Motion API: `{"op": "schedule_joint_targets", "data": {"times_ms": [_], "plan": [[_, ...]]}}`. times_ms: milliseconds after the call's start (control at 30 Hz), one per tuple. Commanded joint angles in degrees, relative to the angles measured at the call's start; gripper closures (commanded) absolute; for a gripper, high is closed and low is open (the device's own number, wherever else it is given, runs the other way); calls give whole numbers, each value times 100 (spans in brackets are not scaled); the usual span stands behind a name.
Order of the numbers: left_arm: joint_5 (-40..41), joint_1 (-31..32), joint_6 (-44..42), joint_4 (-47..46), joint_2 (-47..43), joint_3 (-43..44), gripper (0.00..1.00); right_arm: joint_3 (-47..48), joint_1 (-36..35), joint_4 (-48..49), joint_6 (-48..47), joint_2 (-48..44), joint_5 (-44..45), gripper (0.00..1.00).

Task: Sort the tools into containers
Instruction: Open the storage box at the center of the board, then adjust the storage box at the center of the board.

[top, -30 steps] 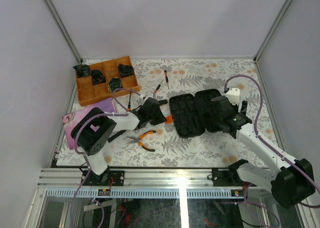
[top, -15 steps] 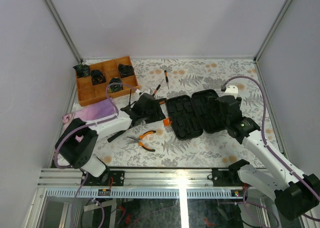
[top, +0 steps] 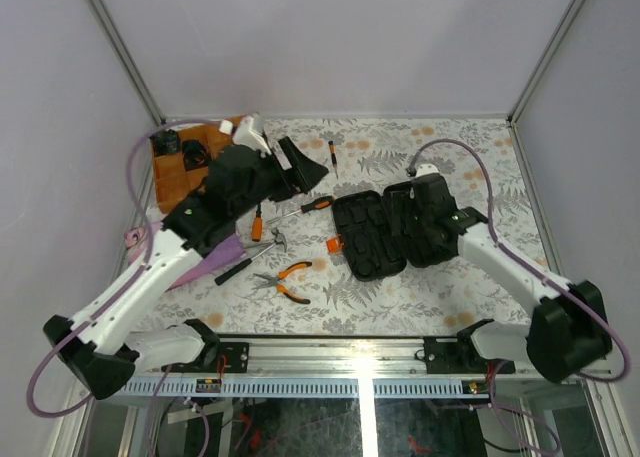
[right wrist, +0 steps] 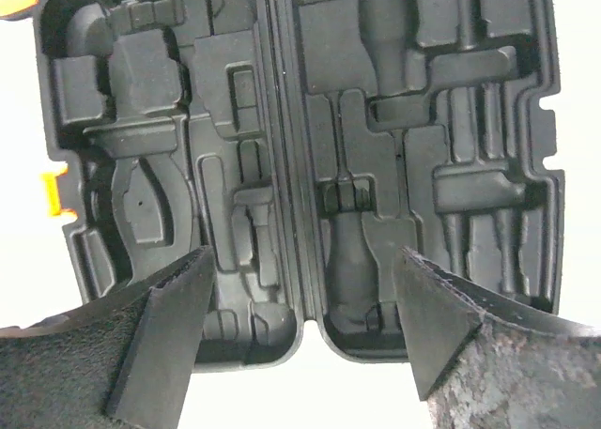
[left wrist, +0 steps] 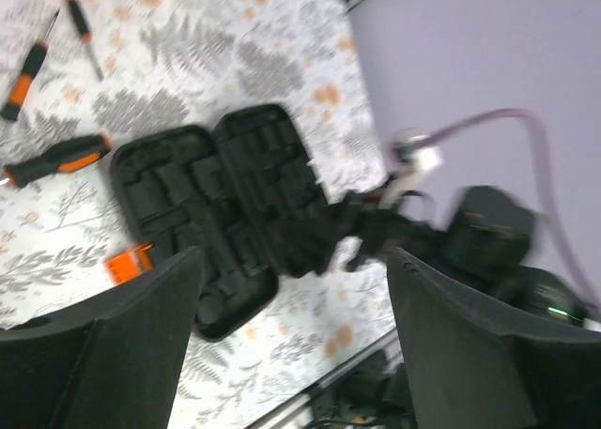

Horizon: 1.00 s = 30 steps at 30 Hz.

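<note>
A wooden tray (top: 172, 184) sat at ten o'clock on the fern-print table (top: 420, 297), with black objects (top: 192, 157) in its compartments. A purple cloth (top: 215, 262) lay near it, at eight o'clock.

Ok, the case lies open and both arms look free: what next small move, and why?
Probably lower the right gripper onto the open case and grip it, to adjust the case. Its fingers stand open and empty, the case's moulded slots all look bare, and the case lies closest to it.
</note>
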<state>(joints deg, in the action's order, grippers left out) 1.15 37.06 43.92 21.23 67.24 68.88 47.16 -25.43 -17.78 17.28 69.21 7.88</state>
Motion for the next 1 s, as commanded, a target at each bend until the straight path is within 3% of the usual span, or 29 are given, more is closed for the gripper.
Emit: {"op": "schedule_joint_targets", "data": {"times_ms": [0, 300, 500, 700, 967], "plan": [[223, -41, 82, 738, -397, 842, 19, 660, 22, 108, -182, 762, -136, 20], [485, -44, 312, 1495, -419, 2554, 8, 1738, 60, -189, -596, 2471, -221, 30], [712, -47, 400, 1502, -492, 2741, 5, 2083, 156, -399, -847, 3193, -226, 39], [712, -50, 466, 1506, -499, 2781, 4, 2107, 217, -460, -951, 3465, -459, 44], [736, -52, 493, 1481, -541, 2799, 4, 2070, 226, -642, -768, 3614, -282, 59]]}}
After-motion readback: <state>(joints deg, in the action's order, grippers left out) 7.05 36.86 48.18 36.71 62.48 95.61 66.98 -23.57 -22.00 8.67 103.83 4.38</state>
